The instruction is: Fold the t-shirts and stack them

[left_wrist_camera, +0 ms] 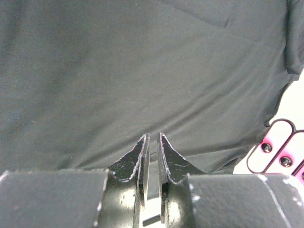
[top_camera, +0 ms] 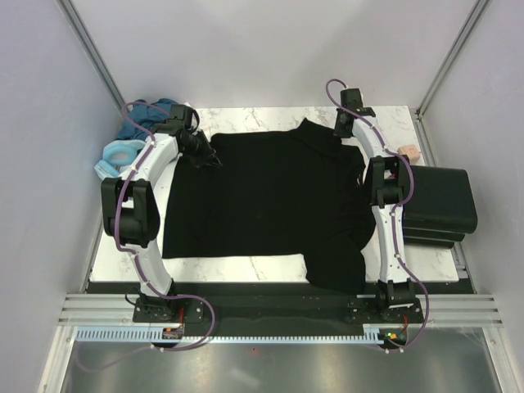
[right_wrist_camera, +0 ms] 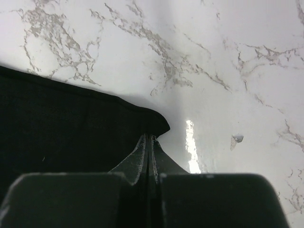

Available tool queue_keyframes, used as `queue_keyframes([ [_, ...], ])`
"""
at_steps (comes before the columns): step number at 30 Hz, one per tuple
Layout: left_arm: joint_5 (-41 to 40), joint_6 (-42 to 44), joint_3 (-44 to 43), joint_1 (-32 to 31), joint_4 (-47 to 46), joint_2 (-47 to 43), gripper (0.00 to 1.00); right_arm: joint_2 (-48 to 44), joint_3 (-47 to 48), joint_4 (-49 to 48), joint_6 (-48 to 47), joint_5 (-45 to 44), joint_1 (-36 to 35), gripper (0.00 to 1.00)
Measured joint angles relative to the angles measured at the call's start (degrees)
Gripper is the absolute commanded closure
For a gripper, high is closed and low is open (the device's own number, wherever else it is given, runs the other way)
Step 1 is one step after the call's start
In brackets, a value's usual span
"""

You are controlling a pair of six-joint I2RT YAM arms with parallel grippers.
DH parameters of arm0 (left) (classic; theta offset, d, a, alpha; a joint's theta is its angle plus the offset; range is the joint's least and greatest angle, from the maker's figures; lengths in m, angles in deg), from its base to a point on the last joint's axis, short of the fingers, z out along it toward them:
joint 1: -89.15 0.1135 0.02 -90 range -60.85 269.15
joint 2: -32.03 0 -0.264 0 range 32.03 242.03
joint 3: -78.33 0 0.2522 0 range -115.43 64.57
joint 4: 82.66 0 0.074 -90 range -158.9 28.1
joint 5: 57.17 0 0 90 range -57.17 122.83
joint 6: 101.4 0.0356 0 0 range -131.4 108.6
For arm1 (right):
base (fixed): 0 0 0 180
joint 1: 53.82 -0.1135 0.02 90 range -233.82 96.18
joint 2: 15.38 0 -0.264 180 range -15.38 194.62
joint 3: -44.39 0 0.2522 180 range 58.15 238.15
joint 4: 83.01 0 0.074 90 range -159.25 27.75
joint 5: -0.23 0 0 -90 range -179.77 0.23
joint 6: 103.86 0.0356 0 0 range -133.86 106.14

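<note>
Your black t-shirt [top_camera: 270, 205] lies spread across the worktop [top_camera: 237, 268]. At its far left corner your left end effector [left_wrist_camera: 153, 136] hovers above the cloth; at its far right, your right end effector [right_wrist_camera: 149, 137] is pressed together on the edge.

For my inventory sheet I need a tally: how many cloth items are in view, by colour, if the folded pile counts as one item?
black spread t-shirt: 1
black folded pile: 1 (the number of shirts inside cannot be told)
teal-blue shirt: 1
light blue shirt: 1
Total: 4
</note>
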Motion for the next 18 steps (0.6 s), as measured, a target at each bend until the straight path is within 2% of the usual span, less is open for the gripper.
queue_keyframes([
  [10, -3.3, 0.0, -0.9, 0.2, 0.1, 0.4, 0.78, -4.6, -5.0, -4.7, 0.0, -1.0, -1.1, 1.0],
  [13, -6.2, -0.1, -3.9, 0.8, 0.5, 2.3, 0.77, -6.8, -6.8, -5.6, 0.0, -1.5, -1.5, 1.0],
  [18, -12.3, -0.1, -13.9, 2.9, 1.3, 9.7, 0.75, -11.5, -11.8, -6.6, 0.0, -2.5, -1.8, 1.0],
])
